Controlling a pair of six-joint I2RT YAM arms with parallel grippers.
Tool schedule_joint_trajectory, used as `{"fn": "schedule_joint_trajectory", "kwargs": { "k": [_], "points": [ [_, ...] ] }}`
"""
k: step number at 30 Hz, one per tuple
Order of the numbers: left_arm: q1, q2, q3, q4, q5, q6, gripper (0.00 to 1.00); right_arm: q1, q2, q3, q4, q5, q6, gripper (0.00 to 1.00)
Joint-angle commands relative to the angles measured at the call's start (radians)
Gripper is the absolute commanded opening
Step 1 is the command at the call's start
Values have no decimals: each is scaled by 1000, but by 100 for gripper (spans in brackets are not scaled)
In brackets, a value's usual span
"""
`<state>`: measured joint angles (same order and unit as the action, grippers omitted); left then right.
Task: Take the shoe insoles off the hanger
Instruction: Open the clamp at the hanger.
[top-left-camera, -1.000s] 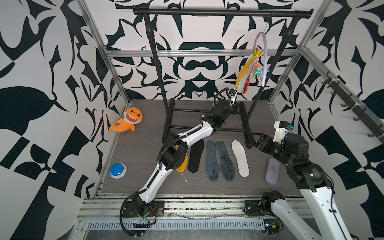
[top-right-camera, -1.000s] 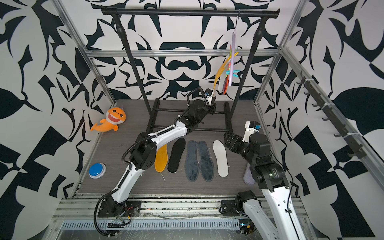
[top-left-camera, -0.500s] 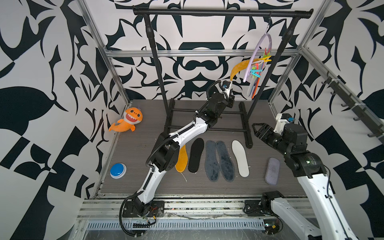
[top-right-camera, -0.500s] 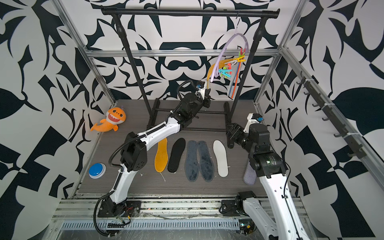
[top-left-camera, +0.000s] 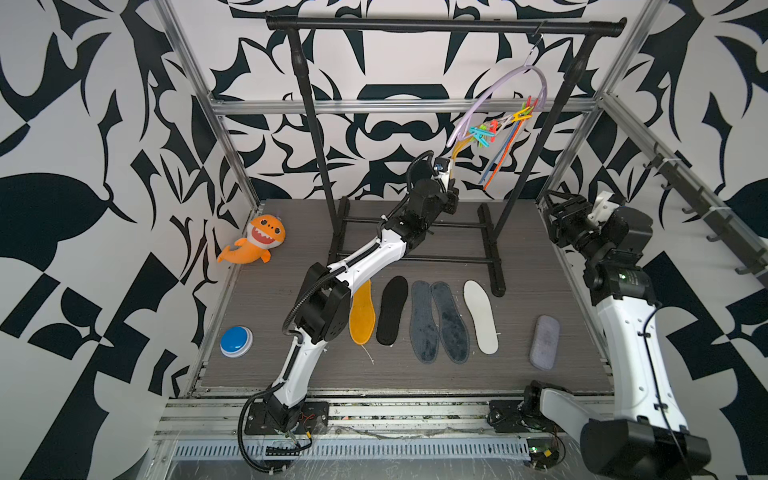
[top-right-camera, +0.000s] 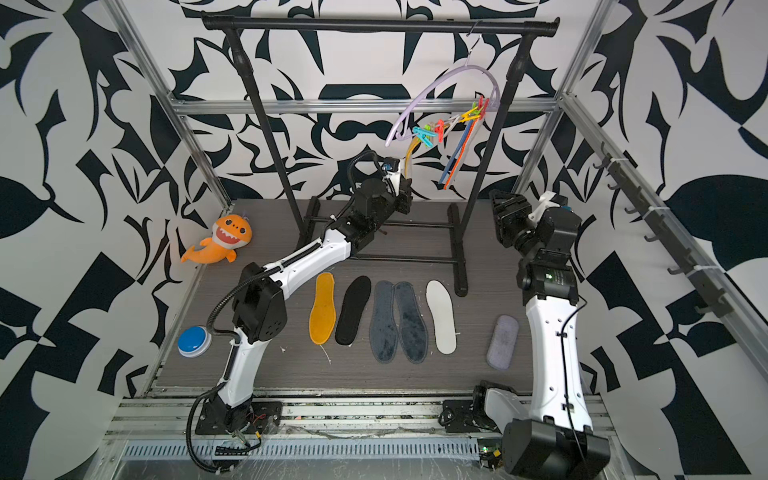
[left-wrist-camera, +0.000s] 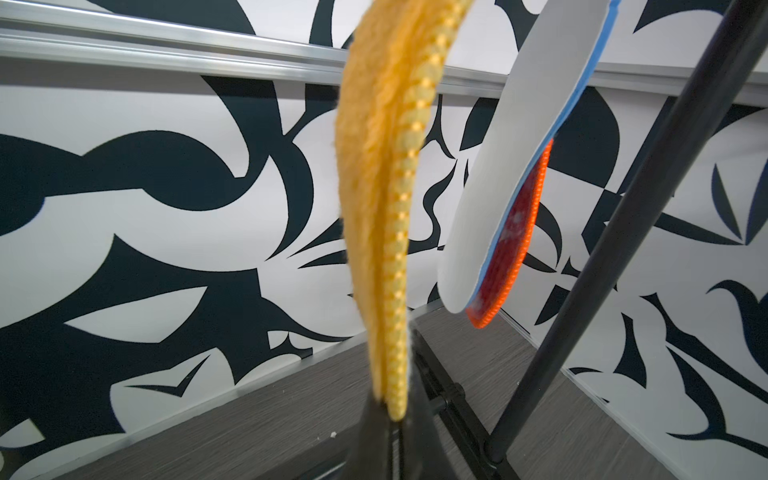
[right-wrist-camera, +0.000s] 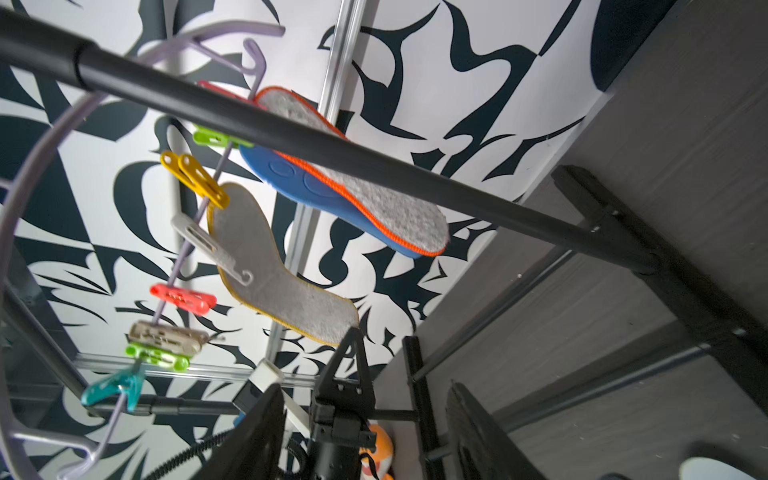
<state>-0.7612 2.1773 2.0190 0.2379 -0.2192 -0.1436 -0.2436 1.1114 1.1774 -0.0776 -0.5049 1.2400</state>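
The lilac hanger (top-left-camera: 500, 87) (top-right-camera: 442, 89) hangs tilted from the rail, its pegs (right-wrist-camera: 195, 178) in a row. My left gripper (top-left-camera: 451, 168) (left-wrist-camera: 395, 419) is shut on the lower tip of a fuzzy orange insole (top-left-camera: 457, 147) (left-wrist-camera: 382, 166) (right-wrist-camera: 270, 266), which is still pegged. Beside it hang a white insole (left-wrist-camera: 511, 166) and a grey insole with an orange rim (right-wrist-camera: 374, 208). My right gripper (top-left-camera: 548, 203) (right-wrist-camera: 365, 388) is raised at the right, open and empty. Several insoles lie on the floor, among them orange (top-left-camera: 361, 316), black (top-left-camera: 392, 309) and white (top-left-camera: 480, 316).
The black rail (top-left-camera: 444, 25) and its base bars (top-left-camera: 415, 257) stand at the back. An orange plush shark (top-left-camera: 257, 241) lies at the left wall and a blue button (top-left-camera: 236, 340) sits front left. A lilac-grey pad (top-left-camera: 544, 340) lies by my right arm.
My left gripper has drawn the orange insole to the left, and the hanger has swung round and tilted. My right arm has risen and pulled back to the right, its jaws a little narrower.
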Motion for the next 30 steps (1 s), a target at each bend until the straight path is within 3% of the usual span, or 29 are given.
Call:
{"fn": "schedule_joint_trajectory", "kwargs": {
  "k": [1, 13, 30],
  "points": [
    [16, -59, 4, -16, 23, -29, 0, -1, 40, 70, 184, -39, 147, 63],
    [39, -40, 76, -105, 62, -59, 0, 0, 199, 244, 359, 41, 260, 71],
    [60, 4, 189, -159, 70, -88, 0, 134, 355, 444, 414, 107, 216, 75]
  ]
}}
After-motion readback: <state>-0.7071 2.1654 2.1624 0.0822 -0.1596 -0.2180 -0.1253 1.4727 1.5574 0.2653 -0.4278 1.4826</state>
